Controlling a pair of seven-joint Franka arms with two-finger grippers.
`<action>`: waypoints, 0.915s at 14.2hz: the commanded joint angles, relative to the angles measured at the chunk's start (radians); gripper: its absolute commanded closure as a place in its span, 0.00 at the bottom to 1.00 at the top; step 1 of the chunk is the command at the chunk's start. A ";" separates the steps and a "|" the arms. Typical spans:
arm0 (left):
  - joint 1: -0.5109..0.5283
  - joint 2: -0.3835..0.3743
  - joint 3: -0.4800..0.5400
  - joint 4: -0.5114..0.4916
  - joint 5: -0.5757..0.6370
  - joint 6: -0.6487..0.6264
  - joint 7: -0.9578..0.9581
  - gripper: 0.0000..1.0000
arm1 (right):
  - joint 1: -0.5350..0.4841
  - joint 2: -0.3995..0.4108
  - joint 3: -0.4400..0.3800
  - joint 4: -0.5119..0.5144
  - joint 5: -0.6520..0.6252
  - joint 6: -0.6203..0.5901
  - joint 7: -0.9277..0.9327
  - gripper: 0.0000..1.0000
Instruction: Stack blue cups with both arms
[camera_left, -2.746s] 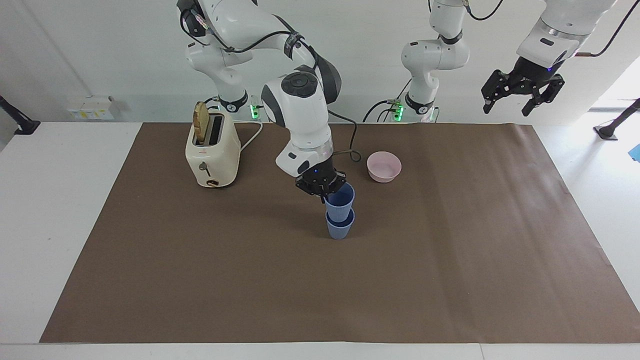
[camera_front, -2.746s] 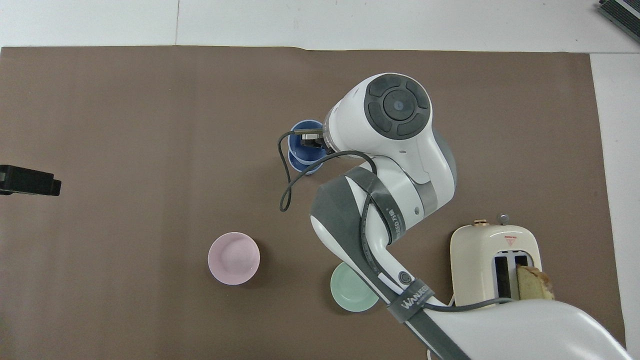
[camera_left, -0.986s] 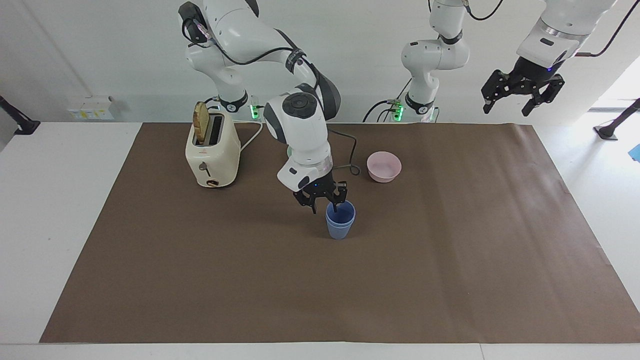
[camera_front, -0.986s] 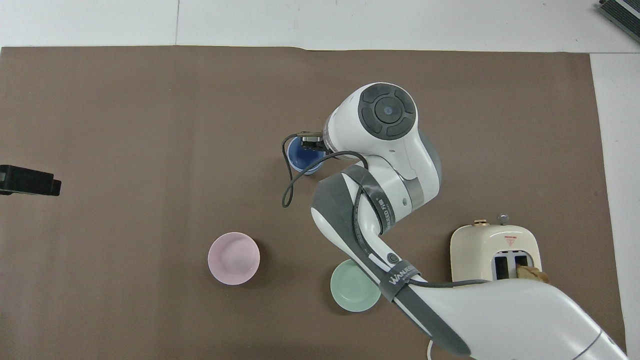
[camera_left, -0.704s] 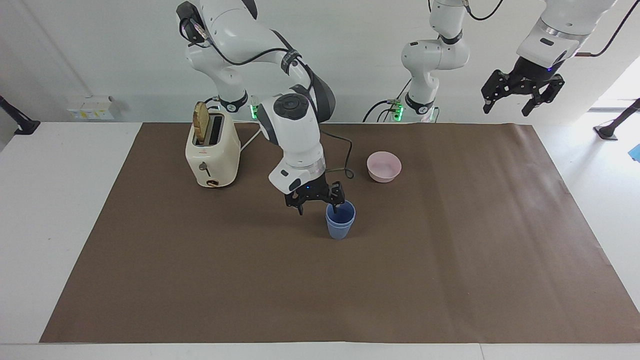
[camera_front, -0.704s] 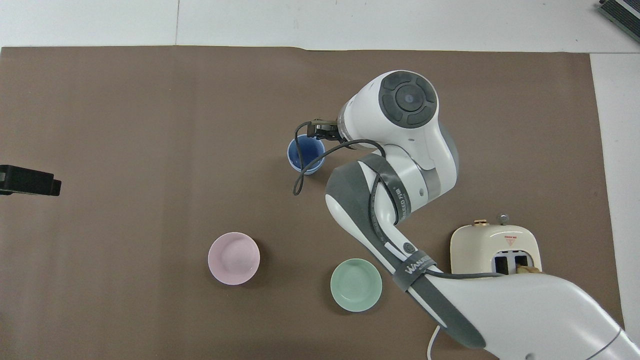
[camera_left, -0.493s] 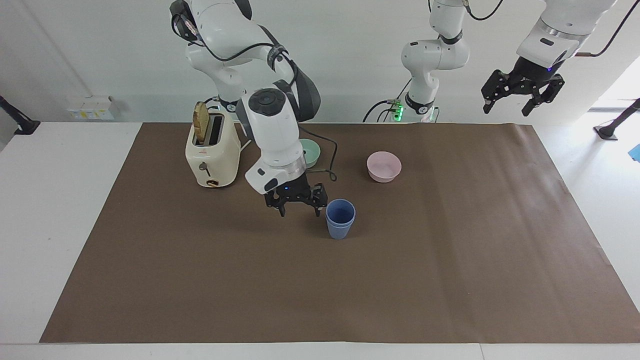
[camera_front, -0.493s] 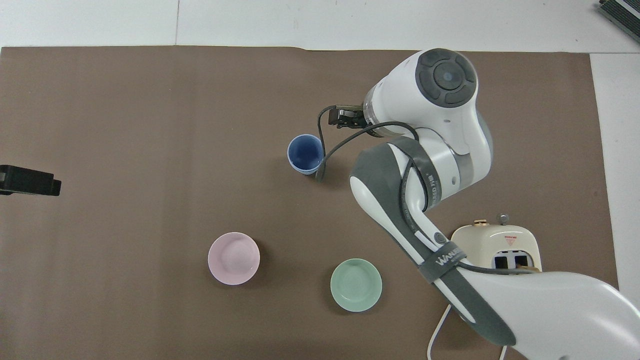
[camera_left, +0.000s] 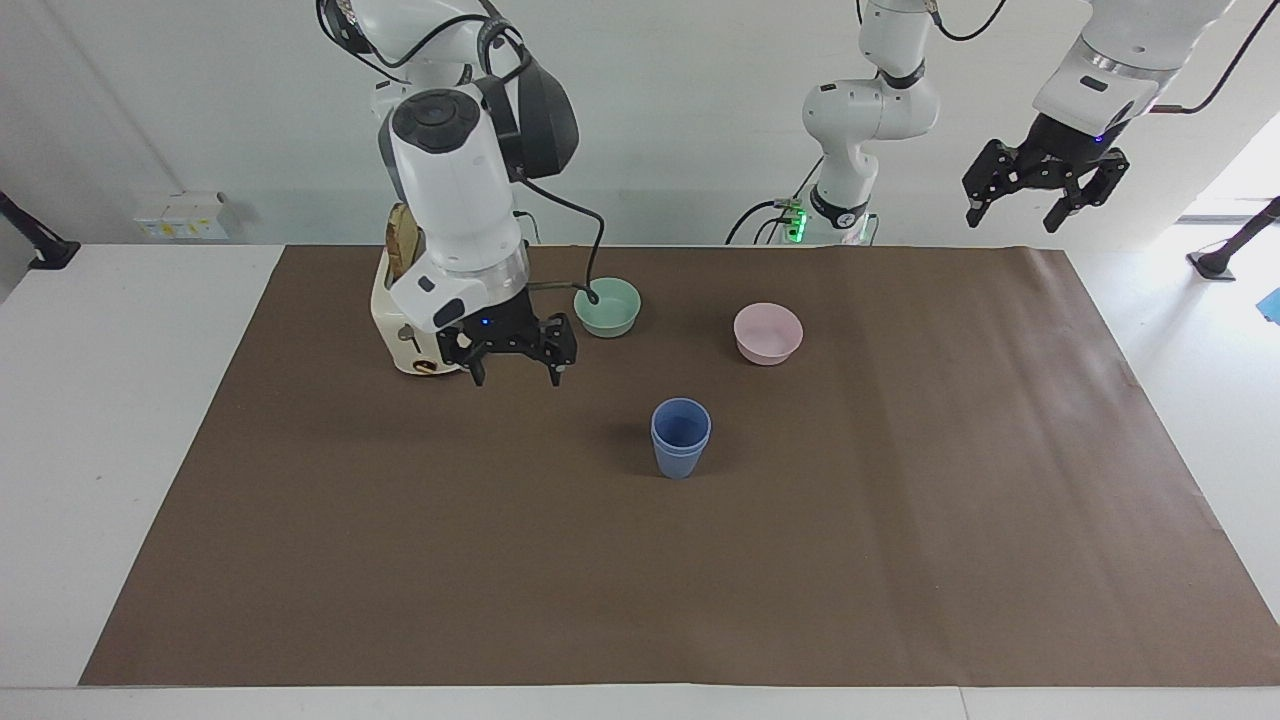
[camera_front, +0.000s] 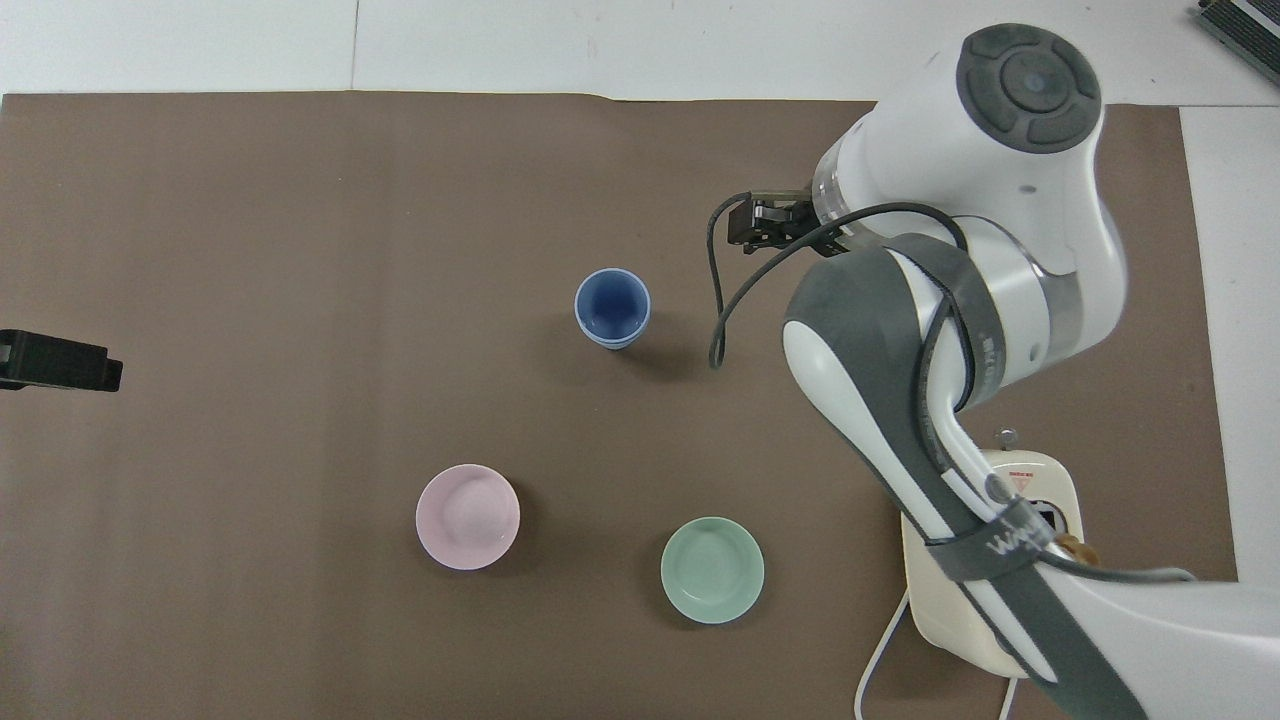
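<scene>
The two blue cups (camera_left: 681, 438) (camera_front: 612, 307) stand nested, one inside the other, upright on the brown mat near the table's middle. My right gripper (camera_left: 516, 372) (camera_front: 762, 222) hangs open and empty in the air over the mat, between the cups and the toaster, apart from the stack. The left gripper (camera_left: 1044, 198) waits raised high at the left arm's end of the table, fingers spread open and empty; only a black part of it (camera_front: 55, 361) shows at the edge of the overhead view.
A cream toaster (camera_left: 405, 320) (camera_front: 985, 590) with a slice of bread stands toward the right arm's end, partly covered by the right arm. A pale green bowl (camera_left: 607, 306) (camera_front: 712, 569) and a pink bowl (camera_left: 768, 332) (camera_front: 468, 516) sit nearer the robots than the cups.
The right gripper set the upper cup fully into the lower one, opened, then lifted and swung away toward the toaster. The left arm has not moved.
</scene>
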 joint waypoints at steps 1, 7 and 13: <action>0.016 -0.010 -0.008 0.000 -0.012 -0.006 0.016 0.00 | -0.058 -0.055 0.008 -0.005 -0.019 -0.081 -0.100 0.00; 0.016 -0.010 -0.008 -0.001 -0.012 -0.006 0.016 0.00 | -0.182 -0.164 0.011 -0.006 0.001 -0.192 -0.215 0.00; 0.016 -0.010 -0.008 -0.001 -0.012 -0.006 0.016 0.00 | -0.215 -0.244 0.009 -0.083 -0.001 -0.190 -0.289 0.00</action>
